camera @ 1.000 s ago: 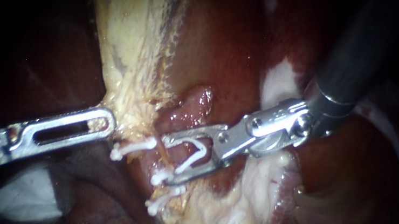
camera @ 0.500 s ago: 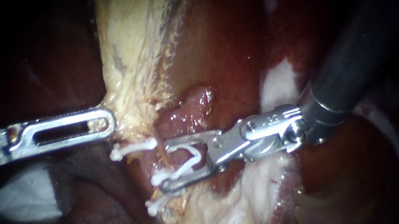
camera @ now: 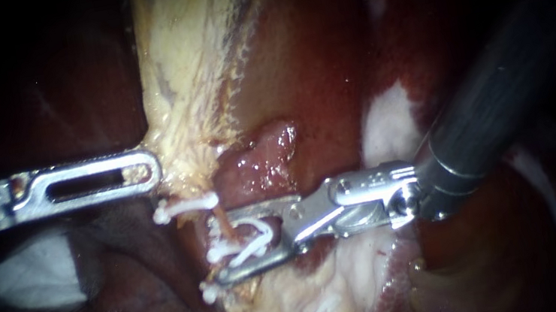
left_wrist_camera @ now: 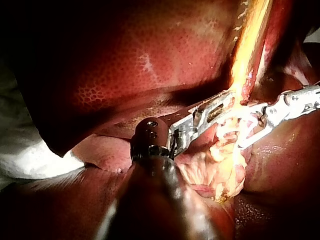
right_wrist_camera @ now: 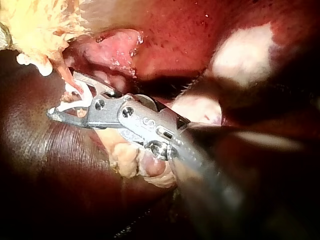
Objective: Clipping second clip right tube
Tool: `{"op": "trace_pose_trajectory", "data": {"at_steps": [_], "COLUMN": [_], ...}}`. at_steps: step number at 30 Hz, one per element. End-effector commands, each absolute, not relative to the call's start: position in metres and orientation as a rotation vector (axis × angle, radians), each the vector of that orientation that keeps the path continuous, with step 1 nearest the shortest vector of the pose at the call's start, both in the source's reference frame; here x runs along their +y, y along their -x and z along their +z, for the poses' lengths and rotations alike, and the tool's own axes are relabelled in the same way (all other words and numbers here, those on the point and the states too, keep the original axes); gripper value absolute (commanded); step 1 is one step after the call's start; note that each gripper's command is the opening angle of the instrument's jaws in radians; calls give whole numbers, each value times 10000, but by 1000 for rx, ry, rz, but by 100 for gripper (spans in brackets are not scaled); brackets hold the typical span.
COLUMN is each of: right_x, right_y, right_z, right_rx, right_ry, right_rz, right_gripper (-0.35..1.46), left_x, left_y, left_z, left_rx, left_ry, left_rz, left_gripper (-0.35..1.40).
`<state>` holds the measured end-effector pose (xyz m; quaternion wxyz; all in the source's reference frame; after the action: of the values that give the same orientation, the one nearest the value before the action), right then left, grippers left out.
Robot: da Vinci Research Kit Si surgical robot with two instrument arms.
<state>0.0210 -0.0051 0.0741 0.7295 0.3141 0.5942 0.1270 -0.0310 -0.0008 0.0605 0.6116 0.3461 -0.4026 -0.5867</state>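
Around the tube (camera: pixel 226 223) you see the liver (camera: pixel 310 58) behind, a pale band (camera: pixel 181 58) of tissue above and lumpy fat (camera: pixel 297 305) below. A white cloth (camera: pixel 25 281) lies at the far left. An upper clip (camera: pixel 184 207) and a lower clip (camera: pixel 209 293) sit on the tissue, and the new clip (camera: pixel 251 241) lies between them, across the tube. Your right instrument (camera: pixel 220 249) hides part of the tube. Compared with a second ago, it has gone further left and its jaws are still about as wide open; they hold the clip, not yet shut, around the tube. Its shaft comes down from the upper right. Your left instrument (camera: pixel 147 173) lies level and has not moved, its jaws clamped on the edge of the band.
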Motion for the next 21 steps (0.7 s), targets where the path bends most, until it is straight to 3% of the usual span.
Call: {"op": "trace_pose_trajectory", "data": {"at_steps": [1, 18, 21], "right_x": [-52, -60, -60], "right_y": [-212, -227, -224], "right_z": [741, 750, 750], "right_rx": [1312, 1308, 1303], "right_ry": [-694, -716, -718], "right_rz": [279, 290, 305], "right_gripper": [46, 43, 30], "left_x": [-8, -8, -8], "left_y": [311, 312, 312], "left_z": [606, 606, 606], "left_rx": [-929, -929, -929], "left_ry": [-798, -798, -798], "left_rz": [-1354, -1354, -1354], "left_gripper": [-35, -35, -35]}}
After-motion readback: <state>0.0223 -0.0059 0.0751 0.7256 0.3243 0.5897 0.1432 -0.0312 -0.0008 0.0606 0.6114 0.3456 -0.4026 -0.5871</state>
